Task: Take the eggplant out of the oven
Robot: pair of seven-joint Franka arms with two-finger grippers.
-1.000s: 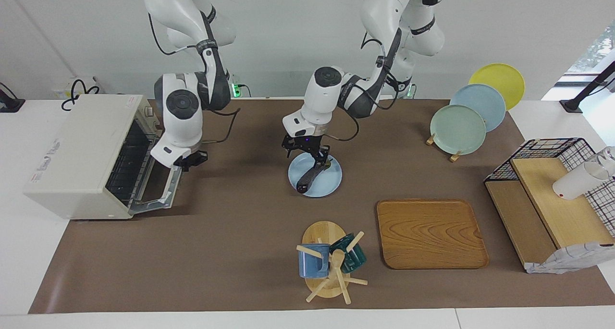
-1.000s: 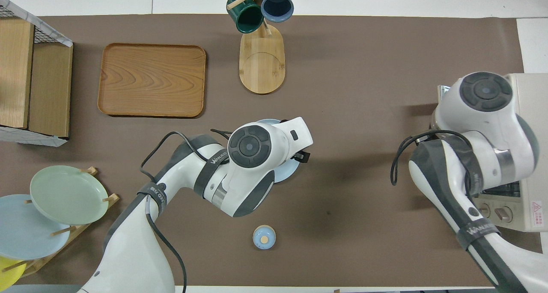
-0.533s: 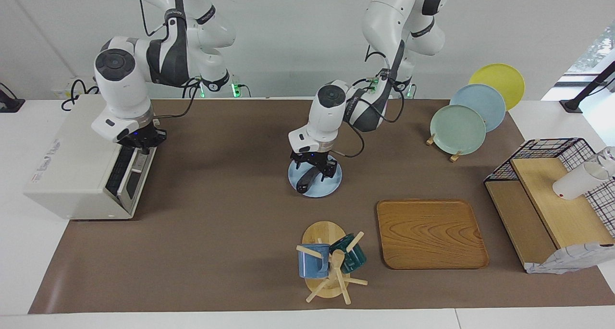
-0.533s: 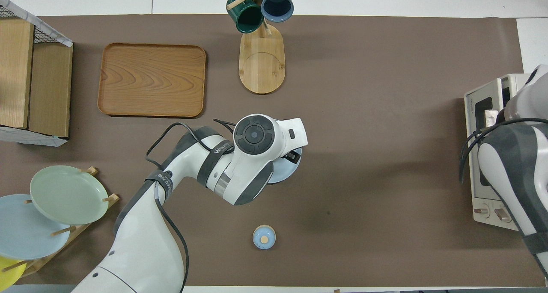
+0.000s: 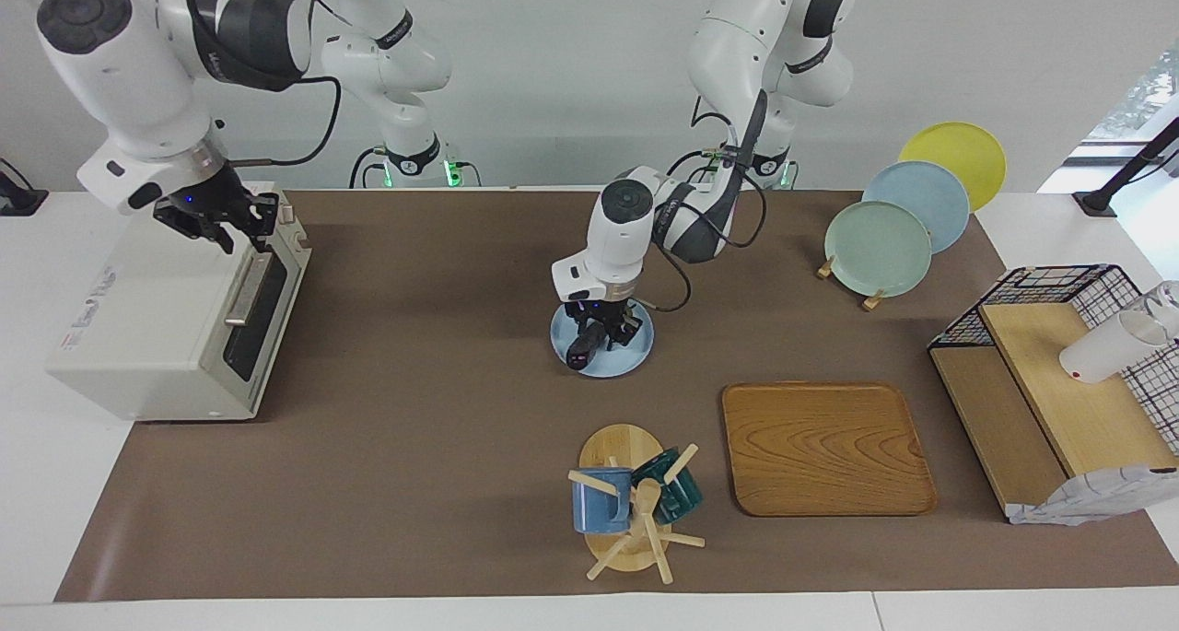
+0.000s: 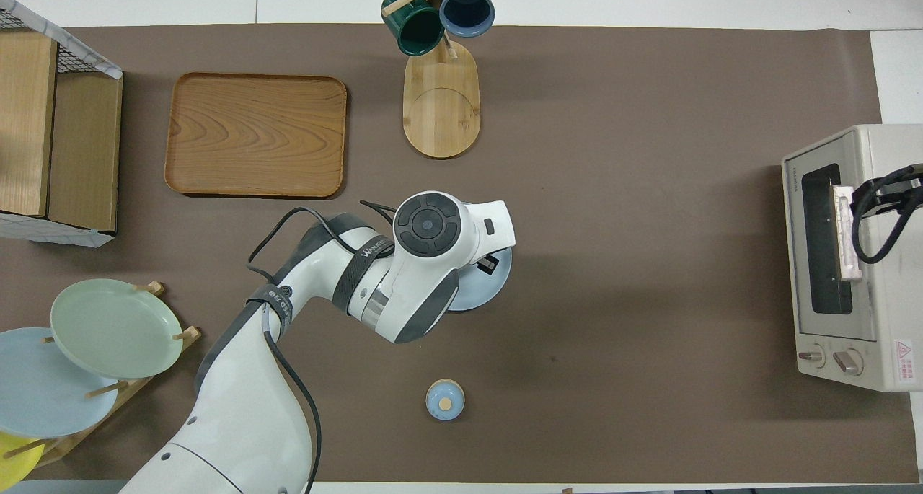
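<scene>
Left hand (image 5: 599, 329) hangs low over the blue plate (image 5: 632, 352) mid-surface, wrist pointing straight down, arm folded at the elbow; its fingers sit around the eggplant (image 5: 587, 347), which lies on the plate, out of the oven (image 5: 157, 309). Whether it grips or releases, I cannot tell. Right hand (image 5: 218, 221) hovers over the oven's closed door, fingers parted, empty.

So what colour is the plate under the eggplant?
Light blue. The plate holding the eggplant shows best in the facing view.
</scene>
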